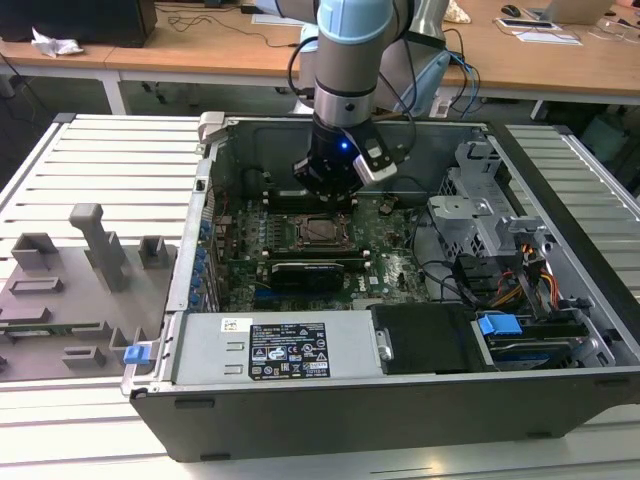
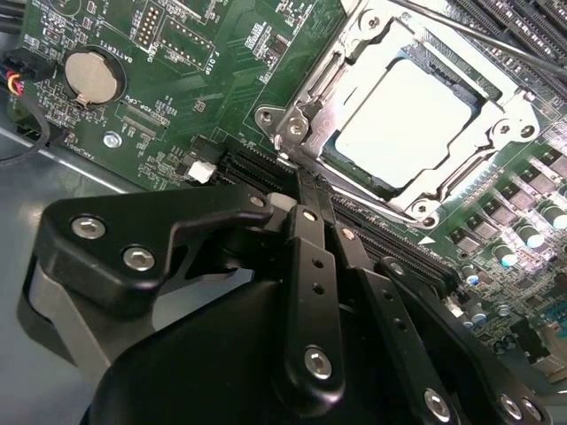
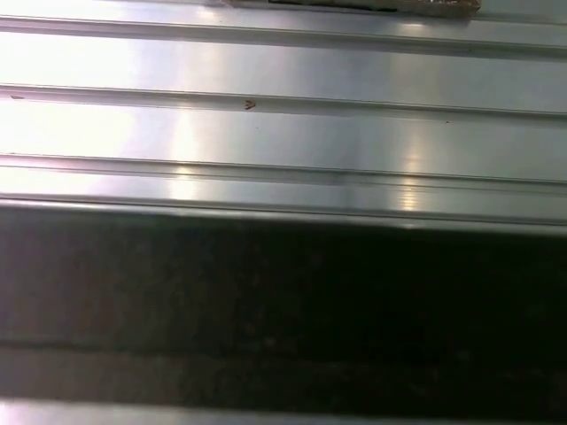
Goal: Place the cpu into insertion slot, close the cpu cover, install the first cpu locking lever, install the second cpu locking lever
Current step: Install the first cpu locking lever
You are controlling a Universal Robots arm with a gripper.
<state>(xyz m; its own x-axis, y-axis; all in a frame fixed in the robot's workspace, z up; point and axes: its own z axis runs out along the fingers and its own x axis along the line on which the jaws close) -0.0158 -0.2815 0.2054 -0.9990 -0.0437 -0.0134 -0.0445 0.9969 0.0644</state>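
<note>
Second wrist view: my black jointed metal gripper [image 2: 306,190] hangs at the near corner of the socket, its fingers drawn together to a narrow point, holding nothing.

I see the pale silver-beige square cpu [image 2: 403,119] lying flat in the black-rimmed insertion slot [image 2: 359,177], with the thin silver-grey cpu cover [image 2: 354,66] framing it on the green circuit board [image 2: 204,80]. In the exterior view the gripper [image 1: 325,200] sits just above the socket inside the open grey steel computer case [image 1: 400,400].

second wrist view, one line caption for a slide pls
Gripper beside the socket, cpu seated under the closed cpu cover.
</note>
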